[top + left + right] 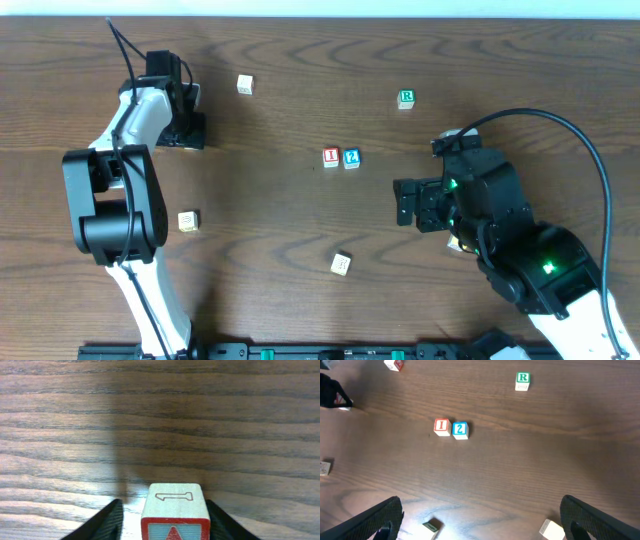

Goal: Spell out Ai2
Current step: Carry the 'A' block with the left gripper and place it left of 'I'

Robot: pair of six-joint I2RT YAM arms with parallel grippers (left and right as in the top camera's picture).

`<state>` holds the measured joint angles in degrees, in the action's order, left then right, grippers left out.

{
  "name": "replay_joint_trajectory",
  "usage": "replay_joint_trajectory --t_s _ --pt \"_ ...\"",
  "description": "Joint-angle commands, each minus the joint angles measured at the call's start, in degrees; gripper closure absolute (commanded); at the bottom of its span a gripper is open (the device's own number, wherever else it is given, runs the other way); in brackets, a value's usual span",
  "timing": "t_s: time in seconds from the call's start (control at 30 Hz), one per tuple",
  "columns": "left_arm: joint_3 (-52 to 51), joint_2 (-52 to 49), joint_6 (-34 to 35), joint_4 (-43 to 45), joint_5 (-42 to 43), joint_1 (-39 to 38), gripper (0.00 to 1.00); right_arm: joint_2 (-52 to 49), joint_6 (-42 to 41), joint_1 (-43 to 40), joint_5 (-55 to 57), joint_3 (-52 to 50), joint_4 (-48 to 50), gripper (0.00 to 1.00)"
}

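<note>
A wooden block with a red-framed A face and an outlined 1 on top stands on the table between the fingers of my left gripper. The right finger is against it and a gap shows on the left, so the gripper is open. In the overhead view this gripper is at the far left and hides the block. The red I block and blue 2 block sit side by side mid-table; they also show in the right wrist view as I and 2. My right gripper is wide open and empty.
A green R block lies at the back right. Loose pale blocks lie at the back, left and front centre. Another pale block lies by my right gripper's finger.
</note>
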<state>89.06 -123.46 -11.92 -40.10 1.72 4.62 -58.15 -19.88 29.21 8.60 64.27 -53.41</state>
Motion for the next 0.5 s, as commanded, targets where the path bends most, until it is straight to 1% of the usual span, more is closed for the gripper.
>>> replay_joint_trajectory --t_s 0.0,0.13,0.3,0.47 --pt "1.11 -1.09 -0.11 -0.37 1.66 0.33 0.53 0.0 0.61 -0.74 0.17 -0.02 -0.22 0.01" --pt "1.11 -1.09 -0.11 -0.68 2.86 0.35 0.61 0.0 0.61 -0.74 0.13 0.0 -0.22 0.01" --pt "1.11 -1.09 -0.11 -1.33 2.84 0.33 0.67 0.0 0.61 -0.74 0.13 0.0 -0.22 0.01" --pt "1.14 -1.07 0.87 -2.67 2.89 0.09 0.8 0.0 0.63 -0.76 0.22 0.0 -0.17 0.01"
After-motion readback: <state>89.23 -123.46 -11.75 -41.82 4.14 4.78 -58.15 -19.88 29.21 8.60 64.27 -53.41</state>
